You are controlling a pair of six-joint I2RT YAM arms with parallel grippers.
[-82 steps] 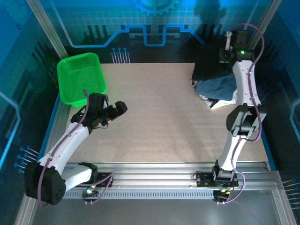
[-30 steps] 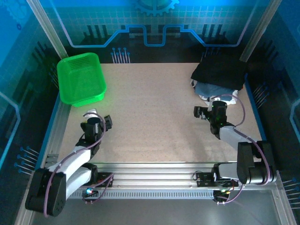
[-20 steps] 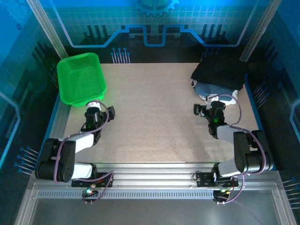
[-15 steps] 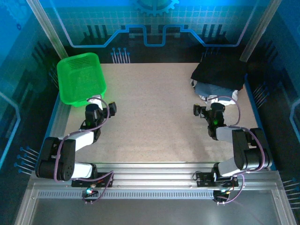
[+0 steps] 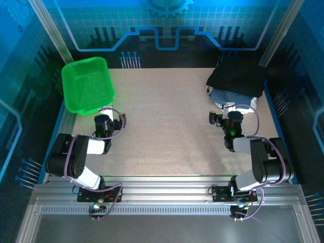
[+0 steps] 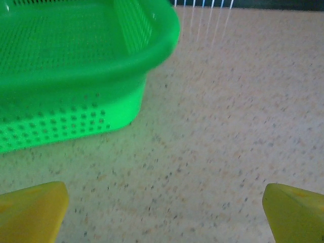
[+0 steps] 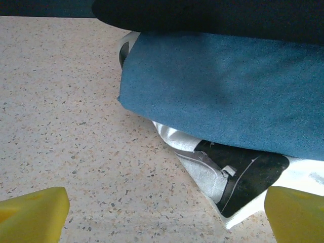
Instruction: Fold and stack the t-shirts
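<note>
From above, the pile of t-shirts sits at the far right corner of the speckled beige tabletop [image 5: 167, 116]: a large black cloth t-shirt [image 5: 237, 80] lies on top, a folded slate-blue t-shirt [image 5: 228, 96] shows under it, and a white t-shirt with a black print [image 5: 251, 104] pokes out at the bottom. The right gripper [image 5: 230, 110] is low, just in front of the pile's near edge. The left gripper [image 5: 105, 115] is across the table, just short of the green plastic mesh basket [image 5: 87, 83] at the far left. In the left wrist view the yellow fingertips [image 6: 30, 210] stand spread to both corners with nothing between them, and the basket wall looms just ahead. A forward nudge from here would likely knock or shove the light basket. In the right wrist view the fingertips [image 7: 33, 207] are likewise wide apart and empty over bare table, aimed at the stacked edges, blue over white, with black across the top. As I judge it, the main risk is on this side. Driving in low could catch the loose white corner or pinch several layers at once. Pulling back could then drag the whole pile askew or peel the black shirt off the top, since soft cloth slides easily on cloth
</note>
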